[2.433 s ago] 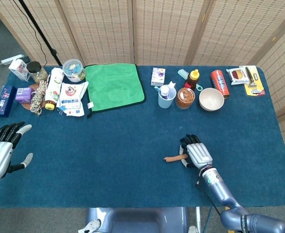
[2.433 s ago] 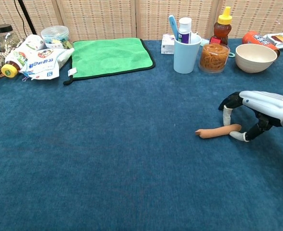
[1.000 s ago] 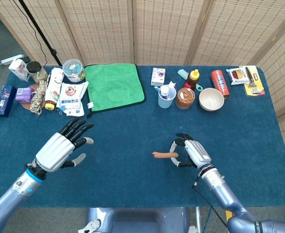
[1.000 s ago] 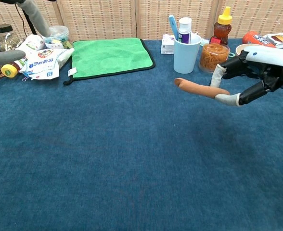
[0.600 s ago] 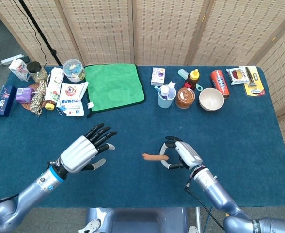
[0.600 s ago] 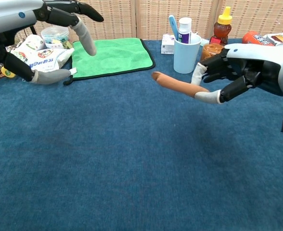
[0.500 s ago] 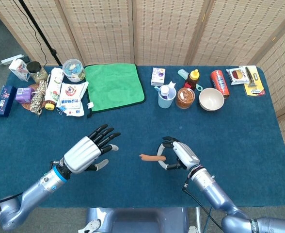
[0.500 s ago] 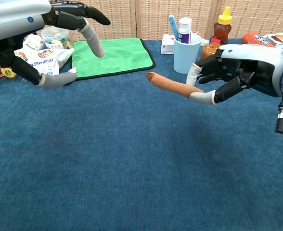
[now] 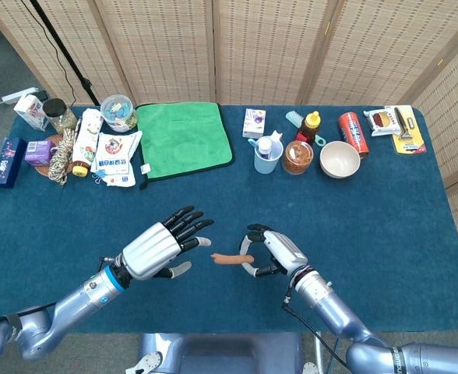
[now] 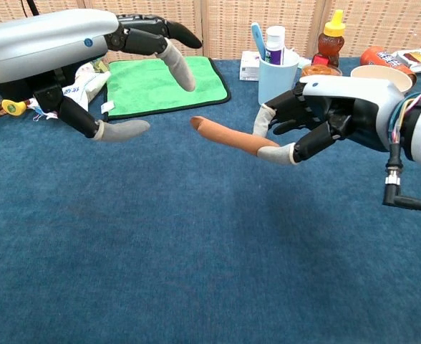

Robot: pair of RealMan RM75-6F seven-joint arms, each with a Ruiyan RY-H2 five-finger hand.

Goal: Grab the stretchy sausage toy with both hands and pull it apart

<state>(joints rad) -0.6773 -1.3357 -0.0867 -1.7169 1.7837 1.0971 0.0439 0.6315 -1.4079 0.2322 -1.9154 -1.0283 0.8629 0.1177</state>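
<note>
Aloft over blue cloth table (image 9: pixel 385 226): orange-brown rubbery sausage toy (image 9: pixel 230 259), pinched at one end by right hand (image 9: pixel 274 251); left hand (image 9: pixel 156 248) spread wide, just short of free end.

Sausage toy (image 9: pixel 230 259) no longer lies on table (image 9: pixel 416 234); now held in air, carried leftward toward table centre. Right robot hand (image 9: pixel 272 251), earlier resting over toy at table surface, now grips its right end, raised. Left robot hand (image 9: pixel 160 246) comes in from far left edge, fingers spread, now just beside toy's free end, not touching.
</note>
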